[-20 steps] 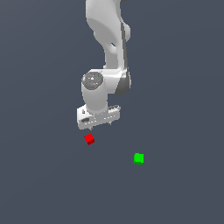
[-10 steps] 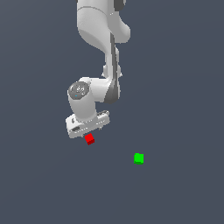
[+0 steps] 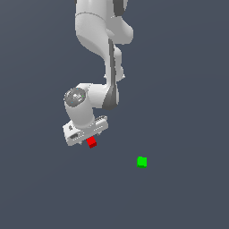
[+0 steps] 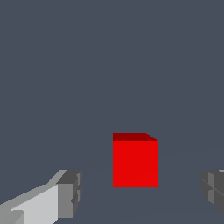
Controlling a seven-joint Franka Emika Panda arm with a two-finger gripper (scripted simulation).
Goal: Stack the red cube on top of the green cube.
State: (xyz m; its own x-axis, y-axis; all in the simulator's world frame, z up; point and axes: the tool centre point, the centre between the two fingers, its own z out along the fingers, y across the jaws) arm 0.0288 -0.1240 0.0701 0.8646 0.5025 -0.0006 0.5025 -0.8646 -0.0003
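end effector (image 4: 138,194) spread wide, nothing gripped | red cube (image 4: 135,162) sits between fingers, off-centre | centre first, then close squarely on flat faces | green cube (image 3: 142,162) well apart

The gripper (image 3: 87,137) sits low over the red cube (image 3: 91,142), its jaws spread wide. In the wrist view the cube (image 4: 135,161) lies between the two fingertips (image 4: 70,194), with a gap of bare bench (image 4: 109,65) on either side, so neither pad touches it. The green cube (image 3: 142,162) stands well apart toward the exterior view's right, and only open bench (image 3: 179,112) shows between the two cubes. The arm's own body (image 3: 100,53) rises above the red cube.
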